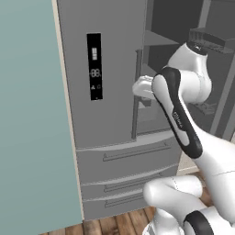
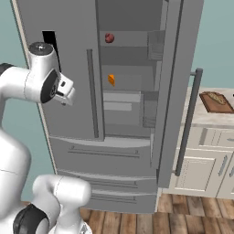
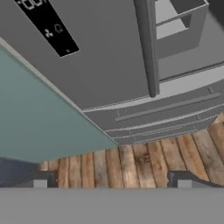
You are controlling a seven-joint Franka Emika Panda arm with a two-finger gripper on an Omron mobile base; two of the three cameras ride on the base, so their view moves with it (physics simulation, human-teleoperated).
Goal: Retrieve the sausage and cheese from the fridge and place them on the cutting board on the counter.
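Observation:
The grey fridge (image 2: 73,91) has its left door shut and its right door (image 2: 176,68) swung open. Inside, the orange cheese (image 2: 111,79) sits on a middle shelf. A small reddish-brown item (image 2: 109,37) on the shelf above looks like the sausage seen end on. My gripper (image 3: 111,183) is open with nothing between its fingertips (image 3: 40,183). It hangs in front of the shut left door, pointing down at the lower drawers (image 3: 175,109) and the floor. The brown cutting board (image 2: 217,101) lies on the pale counter (image 2: 201,118) at the far right.
The black display panel (image 1: 94,66) is on the left door, with a long bar handle (image 1: 136,92) beside my hand. The open door's handle (image 2: 187,123) juts toward the cream cabinets (image 2: 201,169). A teal wall (image 1: 27,114) lies left of the fridge, over a wooden floor (image 3: 144,162).

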